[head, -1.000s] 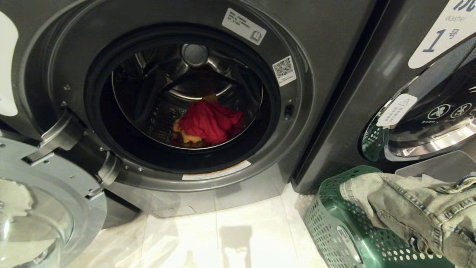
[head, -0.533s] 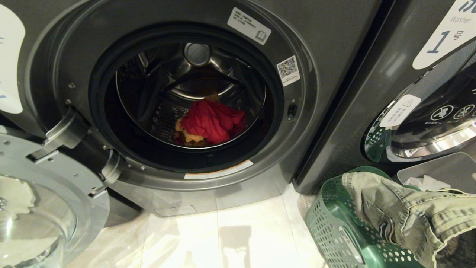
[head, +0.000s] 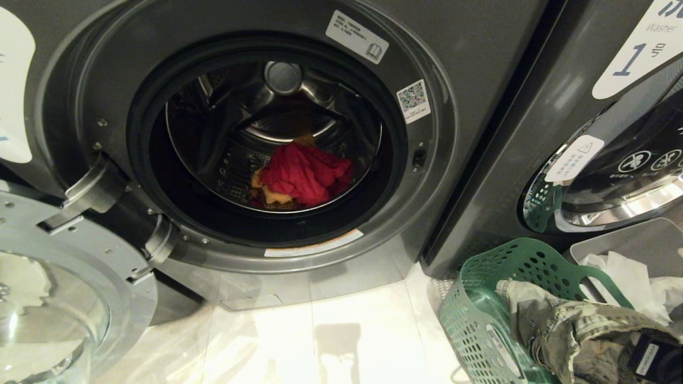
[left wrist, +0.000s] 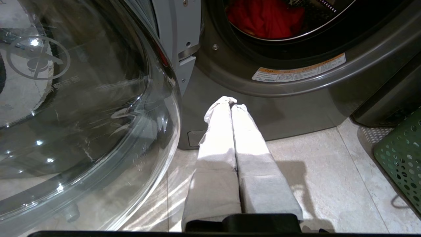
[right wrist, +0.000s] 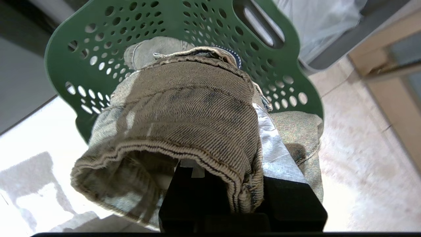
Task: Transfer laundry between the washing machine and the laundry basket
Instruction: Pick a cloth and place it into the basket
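The washing machine (head: 469,64), dark grey, stands with its round door (head: 58,298) swung fully aside to the robot's left, which leaves the drum mouth free for reaching in. Low in the drum lies the laundry (head: 301,173): a bright red garment, crumpled, heaped over a yellow-orange one that shows only at its edges. The laundry basket (head: 480,320), green and perforated, sits on the floor just right of the machine, near enough for a short carry. Over it hangs a washed-out denim garment (right wrist: 184,108), draped across the right gripper (right wrist: 230,154) and hiding most of it (the visible cloth-covered finger is pressed into the fabric, so the jaws appear clamped on the denim, probably to lower it into the basket). The left gripper (left wrist: 230,103) idles in the air before the machine, fingers pressed together, empty.
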Tool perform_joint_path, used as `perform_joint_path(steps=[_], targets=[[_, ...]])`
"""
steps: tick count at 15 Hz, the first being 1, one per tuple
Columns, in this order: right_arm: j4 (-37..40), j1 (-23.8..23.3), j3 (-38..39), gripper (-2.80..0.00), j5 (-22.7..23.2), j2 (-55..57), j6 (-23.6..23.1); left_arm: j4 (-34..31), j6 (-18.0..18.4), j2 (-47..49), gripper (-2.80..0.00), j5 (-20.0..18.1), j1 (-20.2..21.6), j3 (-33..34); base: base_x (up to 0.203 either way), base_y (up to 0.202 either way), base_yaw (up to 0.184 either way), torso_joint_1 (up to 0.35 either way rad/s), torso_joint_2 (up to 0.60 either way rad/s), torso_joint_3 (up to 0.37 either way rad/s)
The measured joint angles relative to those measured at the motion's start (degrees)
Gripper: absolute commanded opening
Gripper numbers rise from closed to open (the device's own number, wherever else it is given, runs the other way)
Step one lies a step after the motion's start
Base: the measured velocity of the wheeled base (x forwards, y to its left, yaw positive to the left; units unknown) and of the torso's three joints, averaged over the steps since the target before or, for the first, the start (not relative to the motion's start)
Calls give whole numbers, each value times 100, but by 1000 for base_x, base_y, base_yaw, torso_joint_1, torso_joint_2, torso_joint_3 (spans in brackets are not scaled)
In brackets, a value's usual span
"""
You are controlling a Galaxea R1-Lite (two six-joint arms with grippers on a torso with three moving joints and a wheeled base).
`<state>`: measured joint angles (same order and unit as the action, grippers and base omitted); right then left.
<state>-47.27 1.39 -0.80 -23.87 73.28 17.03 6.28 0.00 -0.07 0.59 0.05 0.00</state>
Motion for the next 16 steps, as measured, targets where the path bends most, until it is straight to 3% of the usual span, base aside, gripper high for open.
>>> perform_joint_path(steps=[1, 2, 12, 14, 16], targets=[[-179, -13, -18, -280, 2, 257, 104, 0, 0, 0, -280, -2, 5, 0, 0, 0, 0, 0, 0, 0], [-422, -18, -23, 0, 2, 480, 118, 0, 0, 0, -280, 0, 5, 0, 0, 0, 0, 0, 0, 0], [-568, -27, -7, 0, -30, 819, 0, 0, 0, 0, -280, 0, 0, 0, 0, 0, 0, 0, 0, 0], [-511, -14, 23, 0, 59, 499, -253, 0, 0, 0, -280, 0, 2, 0, 0, 0, 0, 0, 0, 0], [-216, 82, 50, 0, 435, -199, -705, 0, -2, 0, -280, 0, 2, 0, 0, 0, 0, 0, 0, 0]])
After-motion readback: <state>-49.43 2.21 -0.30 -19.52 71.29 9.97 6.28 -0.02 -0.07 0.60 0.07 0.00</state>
